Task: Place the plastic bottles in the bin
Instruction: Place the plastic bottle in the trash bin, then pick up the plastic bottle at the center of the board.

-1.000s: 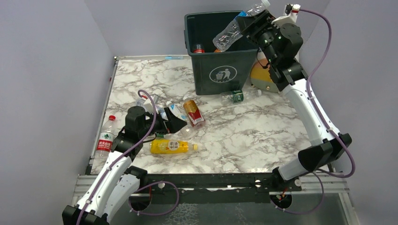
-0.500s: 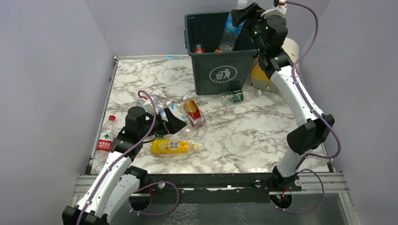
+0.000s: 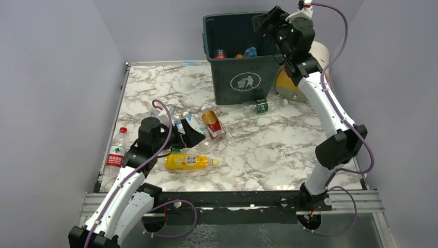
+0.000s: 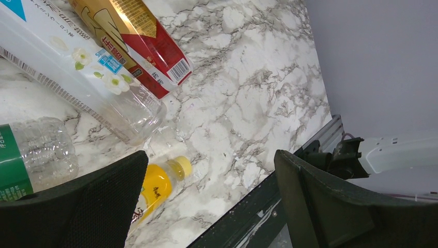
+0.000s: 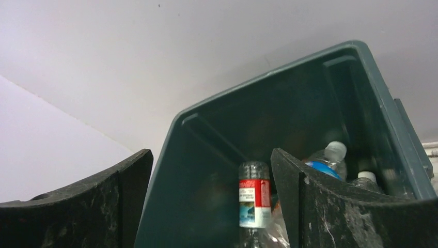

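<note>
Top external view: marble-patterned table [image 3: 268,150] between plain lilac walls [image 3: 51,77] — right gripper [image 3: 266,21] gapes empty over the bin [image 3: 243,77], bottles [image 3: 250,51] inside; left gripper [image 3: 186,135], spread wide, hovers among loose bottles

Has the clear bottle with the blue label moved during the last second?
Yes. The blue-label bottle has fallen from the right gripper, above the rim of the bin, down inside it.

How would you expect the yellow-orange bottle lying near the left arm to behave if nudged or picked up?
The yellow-orange bottle lies on its side on the smooth marble table, so it would probably roll if nudged. It looks full, so likely heavier than the clear green-labelled bottle.
</note>
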Available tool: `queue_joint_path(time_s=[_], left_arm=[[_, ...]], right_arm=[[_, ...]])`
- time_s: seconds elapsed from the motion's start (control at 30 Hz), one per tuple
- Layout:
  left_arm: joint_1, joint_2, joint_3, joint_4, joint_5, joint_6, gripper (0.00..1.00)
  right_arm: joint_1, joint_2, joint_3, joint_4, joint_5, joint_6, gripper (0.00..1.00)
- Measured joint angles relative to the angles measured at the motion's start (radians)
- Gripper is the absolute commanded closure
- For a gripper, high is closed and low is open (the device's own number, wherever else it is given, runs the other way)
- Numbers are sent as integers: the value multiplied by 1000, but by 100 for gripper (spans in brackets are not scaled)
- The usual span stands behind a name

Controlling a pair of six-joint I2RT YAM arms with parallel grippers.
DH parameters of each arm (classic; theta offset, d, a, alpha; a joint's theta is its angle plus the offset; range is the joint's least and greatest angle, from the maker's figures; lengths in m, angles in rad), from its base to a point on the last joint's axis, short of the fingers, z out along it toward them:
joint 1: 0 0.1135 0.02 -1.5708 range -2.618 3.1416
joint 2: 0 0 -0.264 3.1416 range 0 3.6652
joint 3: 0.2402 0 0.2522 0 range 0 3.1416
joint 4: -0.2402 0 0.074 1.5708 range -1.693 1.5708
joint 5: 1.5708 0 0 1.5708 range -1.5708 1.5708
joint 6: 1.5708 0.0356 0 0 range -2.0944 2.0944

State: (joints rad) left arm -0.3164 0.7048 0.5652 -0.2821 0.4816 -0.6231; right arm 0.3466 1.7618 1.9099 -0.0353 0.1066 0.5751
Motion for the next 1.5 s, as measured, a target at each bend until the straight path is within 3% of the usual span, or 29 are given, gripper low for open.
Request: queue_joint_path(time_s=[0.17,0.33,0.73,1.17,1.5], left_arm=[[0,2,0,-1,0,1,1],[0,7,1,-1,0,8,1],[0,-19,10,-3,3,6,1],[0,82,-2,19,0,18,1],[-22,253,2,193,1,14,1]], right_arm=[[0,-87,-117,-20,-34,4,7],[0,-274,-306,-47,-56,11,0],[0,-627,-644,-140,-73,8,1],[0,-646,-901,-258,-73,11,1],[-3,-586,-965,-259,-72,63,1]])
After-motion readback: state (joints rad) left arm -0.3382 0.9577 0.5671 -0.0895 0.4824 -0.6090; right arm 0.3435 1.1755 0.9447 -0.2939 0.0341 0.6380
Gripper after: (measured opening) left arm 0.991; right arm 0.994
